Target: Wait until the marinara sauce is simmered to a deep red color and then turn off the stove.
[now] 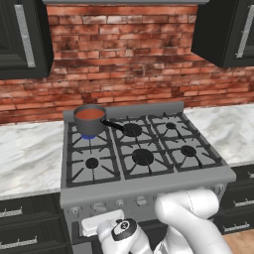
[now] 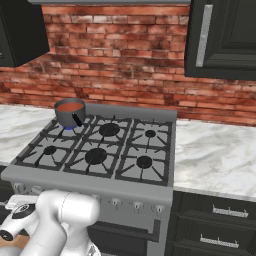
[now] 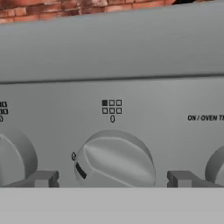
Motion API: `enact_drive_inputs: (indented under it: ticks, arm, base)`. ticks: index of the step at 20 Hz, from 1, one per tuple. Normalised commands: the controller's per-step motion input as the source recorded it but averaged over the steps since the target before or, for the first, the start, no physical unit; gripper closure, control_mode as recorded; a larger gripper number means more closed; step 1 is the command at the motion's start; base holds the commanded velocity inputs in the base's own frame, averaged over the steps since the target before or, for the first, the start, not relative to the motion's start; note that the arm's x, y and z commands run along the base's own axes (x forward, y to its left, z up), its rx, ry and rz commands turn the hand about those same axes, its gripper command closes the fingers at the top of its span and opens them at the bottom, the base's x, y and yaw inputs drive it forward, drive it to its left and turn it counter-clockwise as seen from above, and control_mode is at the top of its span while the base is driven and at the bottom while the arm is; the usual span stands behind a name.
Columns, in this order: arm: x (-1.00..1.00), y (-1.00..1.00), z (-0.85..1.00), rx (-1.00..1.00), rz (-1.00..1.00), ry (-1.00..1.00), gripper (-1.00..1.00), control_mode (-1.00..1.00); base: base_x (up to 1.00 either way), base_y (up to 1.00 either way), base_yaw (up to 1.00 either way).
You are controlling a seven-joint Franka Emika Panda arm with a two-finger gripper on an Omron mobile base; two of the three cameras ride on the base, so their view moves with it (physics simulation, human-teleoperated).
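Stove (image 1: 144,154) knob (image 3: 114,159) between the pincer's (image 3: 113,179) spread fingertips (image 3: 43,178), apart.

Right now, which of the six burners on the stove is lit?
The back-left burner, under the saucepan of marinara sauce. A blue flame shows beneath that pan; the other five burners are dark and bare.

A red brick wall (image 1: 129,59) runs across the far side, with dark upper cabinets (image 1: 22,37) hanging at its left and right. White marble bench (image 2: 215,155) stretches to both sides below it. Under the bench sit dark drawers (image 2: 220,225) with silver handles, and wooden floor (image 1: 243,243) shows near right.
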Motion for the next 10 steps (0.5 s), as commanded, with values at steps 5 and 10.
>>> enact_drive_inputs:
  ticks: [5, 10]
  arm:
    - [0.0, 0.0, 0.1, 0.02, 0.0, -0.02, -1.0, -1.0]
    - [0.01, 0.0, 0.04, 0.02, 0.0, -0.01, -1.0, -1.0]
  base:
    - [0.0, 0.0, 0.0]
    - [0.0, 0.0, 0.0]
